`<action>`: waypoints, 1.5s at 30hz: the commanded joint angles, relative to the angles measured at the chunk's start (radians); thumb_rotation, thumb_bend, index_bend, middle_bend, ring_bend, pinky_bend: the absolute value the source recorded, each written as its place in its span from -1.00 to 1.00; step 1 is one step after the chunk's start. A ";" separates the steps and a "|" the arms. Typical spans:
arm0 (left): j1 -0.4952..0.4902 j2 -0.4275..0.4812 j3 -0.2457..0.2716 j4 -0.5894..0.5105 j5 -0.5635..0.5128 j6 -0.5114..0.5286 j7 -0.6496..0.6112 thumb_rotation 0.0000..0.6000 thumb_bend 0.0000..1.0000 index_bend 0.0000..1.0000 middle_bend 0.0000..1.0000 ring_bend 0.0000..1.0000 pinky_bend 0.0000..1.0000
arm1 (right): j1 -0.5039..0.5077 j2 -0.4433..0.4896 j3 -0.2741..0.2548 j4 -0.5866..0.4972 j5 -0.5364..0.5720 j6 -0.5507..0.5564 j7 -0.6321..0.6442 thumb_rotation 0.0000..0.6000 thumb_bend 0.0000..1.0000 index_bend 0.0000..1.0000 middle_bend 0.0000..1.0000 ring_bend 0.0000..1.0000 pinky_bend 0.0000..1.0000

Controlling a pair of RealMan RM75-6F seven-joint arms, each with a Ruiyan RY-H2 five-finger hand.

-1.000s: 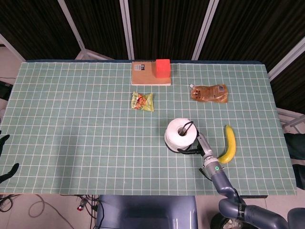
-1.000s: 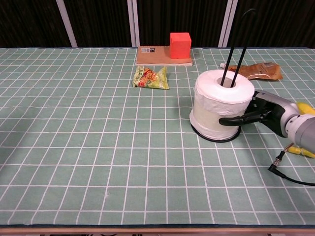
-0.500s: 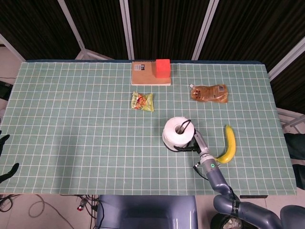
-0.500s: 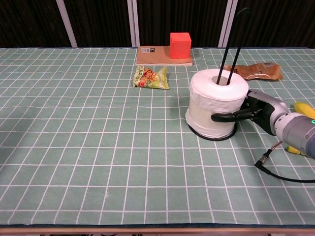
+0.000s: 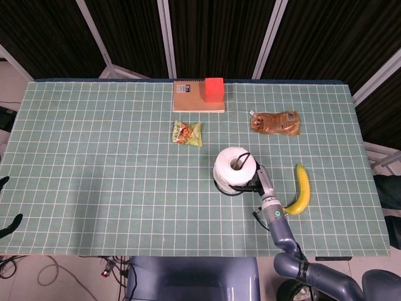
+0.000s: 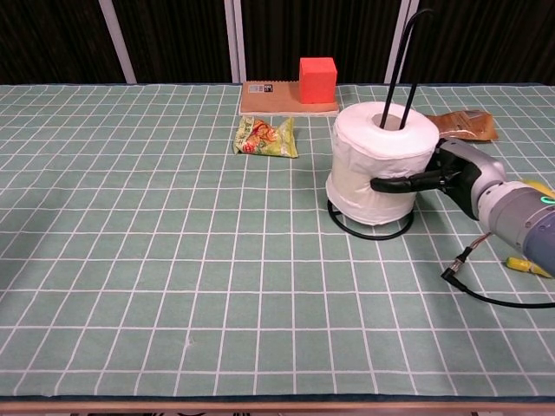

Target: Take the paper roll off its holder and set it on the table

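A white paper roll (image 6: 380,165) (image 5: 233,167) sits around the two black upright rods of its wire holder (image 6: 397,61). The roll hangs a little above the holder's black ring base (image 6: 368,227), which shows beneath it. My right hand (image 6: 442,173) (image 5: 258,182) grips the roll from its right side, dark fingers (image 6: 401,183) wrapped across its front. My left hand shows at the left edge of the head view.
A banana (image 5: 301,189) lies right of the hand. A brown pouch (image 5: 275,121) and a green snack bag (image 5: 187,133) lie farther back. A red cube (image 5: 214,89) stands on a cardboard pad (image 5: 191,98) at the far edge. A black cable (image 6: 486,295) trails from my right wrist.
My right hand has raised the paper roll up the rods, so the ring base now shows under it. Roll and hand also shifted slightly left and back.
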 commanded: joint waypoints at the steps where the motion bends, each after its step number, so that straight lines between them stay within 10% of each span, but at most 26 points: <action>1: 0.000 0.000 0.001 0.000 0.002 0.001 0.000 1.00 -0.55 -0.76 -1.00 -1.00 -0.94 | -0.004 0.020 0.010 -0.031 -0.002 0.007 -0.003 1.00 -1.00 -0.36 -0.47 -0.41 -0.87; 13: 0.004 0.000 -0.001 -0.003 0.002 0.010 0.000 1.00 -0.55 -0.76 -1.00 -1.00 -0.94 | -0.025 0.298 0.064 -0.358 -0.026 -0.020 -0.074 1.00 -1.00 -0.32 -0.47 -0.41 -0.87; 23: 0.005 -0.006 0.007 -0.009 0.017 0.013 0.018 1.00 -0.55 -0.76 -1.00 -1.00 -0.94 | -0.023 0.580 0.207 -0.643 0.089 -0.045 -0.157 1.00 -1.00 -0.32 -0.47 -0.41 -0.87; 36: 0.009 -0.001 0.005 -0.009 0.016 0.018 0.006 1.00 -0.55 -0.76 -1.00 -1.00 -0.94 | -0.059 0.899 0.416 -0.755 0.328 -0.050 -0.162 1.00 -1.00 -0.32 -0.47 -0.46 -0.87; 45: 0.007 -0.007 0.008 -0.011 0.020 0.017 0.022 1.00 -0.55 -0.76 -1.00 -1.00 -0.94 | -0.164 0.982 0.363 -0.697 0.281 -0.118 -0.079 1.00 -1.00 -0.34 -0.50 -0.56 -0.88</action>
